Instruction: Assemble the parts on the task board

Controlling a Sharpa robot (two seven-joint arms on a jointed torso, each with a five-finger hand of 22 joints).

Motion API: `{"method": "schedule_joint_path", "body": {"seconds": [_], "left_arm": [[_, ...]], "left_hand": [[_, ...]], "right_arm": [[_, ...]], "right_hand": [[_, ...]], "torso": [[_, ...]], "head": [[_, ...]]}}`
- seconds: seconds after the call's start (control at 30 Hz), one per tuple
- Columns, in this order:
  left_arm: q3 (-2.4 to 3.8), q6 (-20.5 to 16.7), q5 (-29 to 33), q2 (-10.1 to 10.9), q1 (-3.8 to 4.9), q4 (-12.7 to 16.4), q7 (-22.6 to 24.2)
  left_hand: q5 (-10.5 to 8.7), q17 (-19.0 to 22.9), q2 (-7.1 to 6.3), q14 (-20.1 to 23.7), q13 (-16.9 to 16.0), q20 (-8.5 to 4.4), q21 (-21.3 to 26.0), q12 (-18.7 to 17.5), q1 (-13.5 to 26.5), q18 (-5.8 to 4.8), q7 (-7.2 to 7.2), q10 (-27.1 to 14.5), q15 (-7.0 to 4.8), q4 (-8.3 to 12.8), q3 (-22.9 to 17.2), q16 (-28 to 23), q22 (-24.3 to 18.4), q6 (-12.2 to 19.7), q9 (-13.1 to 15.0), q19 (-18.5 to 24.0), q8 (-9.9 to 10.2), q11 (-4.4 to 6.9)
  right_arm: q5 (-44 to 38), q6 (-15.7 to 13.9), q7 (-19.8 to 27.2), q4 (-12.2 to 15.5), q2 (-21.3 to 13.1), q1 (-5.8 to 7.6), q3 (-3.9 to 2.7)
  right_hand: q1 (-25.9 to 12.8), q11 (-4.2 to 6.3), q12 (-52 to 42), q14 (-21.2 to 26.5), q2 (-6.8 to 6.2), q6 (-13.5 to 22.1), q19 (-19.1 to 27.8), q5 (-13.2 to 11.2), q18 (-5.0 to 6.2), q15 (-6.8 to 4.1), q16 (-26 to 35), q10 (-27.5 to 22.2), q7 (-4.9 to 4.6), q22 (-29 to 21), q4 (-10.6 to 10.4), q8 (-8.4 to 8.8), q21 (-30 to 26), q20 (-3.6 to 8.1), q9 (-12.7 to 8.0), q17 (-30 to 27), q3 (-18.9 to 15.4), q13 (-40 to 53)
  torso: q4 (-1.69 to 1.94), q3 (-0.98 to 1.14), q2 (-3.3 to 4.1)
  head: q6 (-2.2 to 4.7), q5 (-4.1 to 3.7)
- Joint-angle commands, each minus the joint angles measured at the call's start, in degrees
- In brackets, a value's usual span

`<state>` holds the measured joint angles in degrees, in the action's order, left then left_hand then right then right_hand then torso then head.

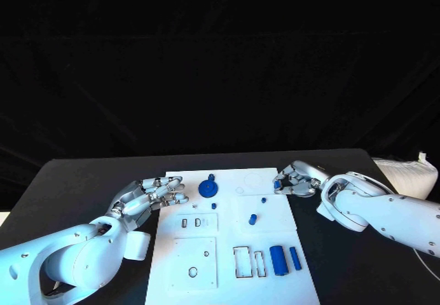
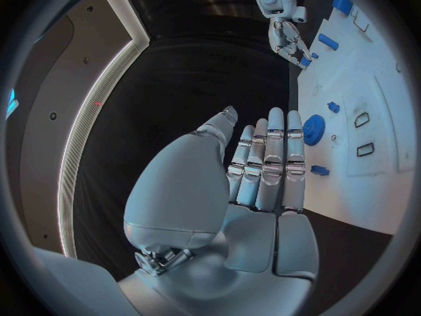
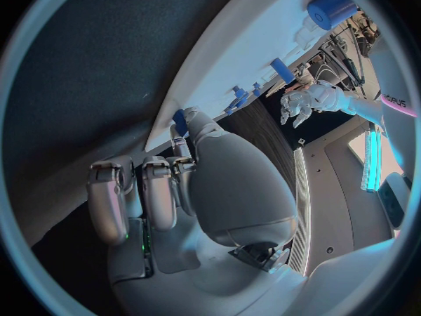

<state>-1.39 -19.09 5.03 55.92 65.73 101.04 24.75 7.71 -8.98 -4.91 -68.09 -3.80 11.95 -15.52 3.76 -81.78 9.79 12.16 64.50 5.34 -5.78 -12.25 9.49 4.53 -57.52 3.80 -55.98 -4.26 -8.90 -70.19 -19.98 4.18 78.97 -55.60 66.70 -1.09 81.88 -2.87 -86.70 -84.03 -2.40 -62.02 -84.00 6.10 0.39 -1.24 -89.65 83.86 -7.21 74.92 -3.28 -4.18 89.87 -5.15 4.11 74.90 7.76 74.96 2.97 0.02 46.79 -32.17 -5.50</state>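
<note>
At the board's upper right edge, right hand (image 1: pixel 298 180) pinches a small blue part (image 1: pixel 277 184) between its fingers (image 3: pixel 179 147), likely carrying it toward a slot. Left hand (image 1: pixel 147 197) hovers at the left edge of the task board (image 1: pixel 275 279), fingers (image 2: pixel 267 168) straight, close together, holding nothing, probably waiting. Blue disc (image 1: pixel 209 189), small pegs (image 1: pixel 253 219) and two blue bars (image 1: pixel 285 259) lie on the board, unplaced, black tabletop (image 1: pixel 82 184) around.

right hand (image 1: pixel 295 180) pinching blue part (image 1: pixel 277 184), task board (image 1: pixel 275 210)
</note>
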Motion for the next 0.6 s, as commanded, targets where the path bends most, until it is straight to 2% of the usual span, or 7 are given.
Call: {"method": "schedule_joint_path", "body": {"seconds": [0.03, 0.13, 0.23, 0.43, 0.6], "left_arm": [[0.01, 1.26, 0.03, -0.04, 0.0, 0.12, 0.13], [0.01, 1.23, 0.03, -0.03, 0.0, 0.12, 0.15], [0.01, 1.2, 0.03, -0.03, 0.0, 0.12, 0.18], [0.01, 1.17, 0.03, -0.05, 0.0, 0.09, 0.19], [0.0, 1.09, 0.03, -0.03, -0.01, 0.02, 0.17]], "left_hand": [[-0.25, -0.08, 0.4, 0.13, 0.05, 0.1, 0.25, -0.13, 0.15, 0.73, 0.32, -0.52, 0.35, 0.11, -0.37, -0.26, -0.06, 0.12, -0.02, -0.11, 0.14, 0.04], [-0.25, -0.08, 0.4, 0.13, 0.05, 0.1, 0.25, -0.13, 0.15, 0.73, 0.32, -0.52, 0.35, 0.11, -0.37, -0.26, -0.06, 0.12, -0.02, -0.11, 0.14, 0.04], [-0.25, -0.08, 0.4, 0.13, 0.05, 0.1, 0.25, -0.13, 0.15, 0.73, 0.32, -0.52, 0.35, 0.11, -0.37, -0.26, -0.06, 0.12, -0.02, -0.11, 0.14, 0.04], [-0.25, -0.08, 0.4, 0.13, 0.05, 0.1, 0.25, -0.13, 0.15, 0.73, 0.32, -0.52, 0.35, 0.11, -0.37, -0.26, -0.06, 0.12, -0.02, -0.11, 0.14, 0.04], [-0.25, -0.08, 0.4, 0.13, 0.05, 0.1, 0.25, -0.13, 0.15, 0.73, 0.32, -0.52, 0.35, 0.11, -0.37, -0.26, -0.06, 0.12, -0.02, -0.11, 0.14, 0.04]], "right_arm": [[-1.07, 0.23, -0.24, -0.01, 0.06, -0.08, 0.01], [-1.07, -0.61, 0.11, 0.01, 0.09, -0.08, 0.0], [-0.88, -1.27, 0.62, 0.12, 0.19, -0.08, -0.03], [-0.73, -3.09, 0.99, 0.87, 0.48, -0.06, -0.17], [-2.09, -5.49, -1.87, 1.63, 0.74, 0.53, -0.52]], "right_hand": [[-0.05, 0.62, -0.45, -5.97, 0.99, -1.14, -6.0, -0.26, -0.39, -0.38, -0.35, 5.06, 0.17, 15.08, 0.16, -0.51, 0.13, 0.5, 0.17, 15.1, 0.75, 13.57], [0.35, 1.27, -0.68, -5.97, 2.38, -3.04, -6.0, -1.98, -0.39, -0.86, -0.35, 5.16, 0.94, 15.08, 0.53, -1.24, 0.13, 0.83, 0.5, 15.1, 1.93, 13.7], [0.52, 2.15, -0.87, -5.97, 3.37, -5.46, -6.0, -2.43, -0.39, -1.57, -0.35, 5.25, 2.05, 15.08, 0.94, -2.35, 0.13, 1.39, 1.04, 15.1, 2.84, 13.81], [-0.16, 2.86, -0.86, -5.97, 3.48, -6.66, -6.0, -3.02, -0.39, -2.27, -0.35, 5.27, 2.83, 15.08, 1.19, -2.89, 0.13, 2.13, 1.36, 15.1, 3.09, 13.81], [-1.76, 3.07, -0.69, -5.97, 3.36, -6.81, -6.0, -3.19, -0.39, -2.51, -0.35, 5.22, 3.03, 15.08, 0.5, -2.9, 0.13, 2.47, 1.41, 15.1, 2.63, 13.74]], "torso": [[0.02, -0.01, -0.02], [0.0, 0.0, -0.03], [-0.02, 0.0, -0.02], [0.07, -0.02, -0.03], [0.08, -0.1, -0.11]], "head": [[-0.06, -0.05], [-0.09, -0.03], [-0.09, 0.04], [-0.2, 0.15], [-0.07, 0.18]]}}
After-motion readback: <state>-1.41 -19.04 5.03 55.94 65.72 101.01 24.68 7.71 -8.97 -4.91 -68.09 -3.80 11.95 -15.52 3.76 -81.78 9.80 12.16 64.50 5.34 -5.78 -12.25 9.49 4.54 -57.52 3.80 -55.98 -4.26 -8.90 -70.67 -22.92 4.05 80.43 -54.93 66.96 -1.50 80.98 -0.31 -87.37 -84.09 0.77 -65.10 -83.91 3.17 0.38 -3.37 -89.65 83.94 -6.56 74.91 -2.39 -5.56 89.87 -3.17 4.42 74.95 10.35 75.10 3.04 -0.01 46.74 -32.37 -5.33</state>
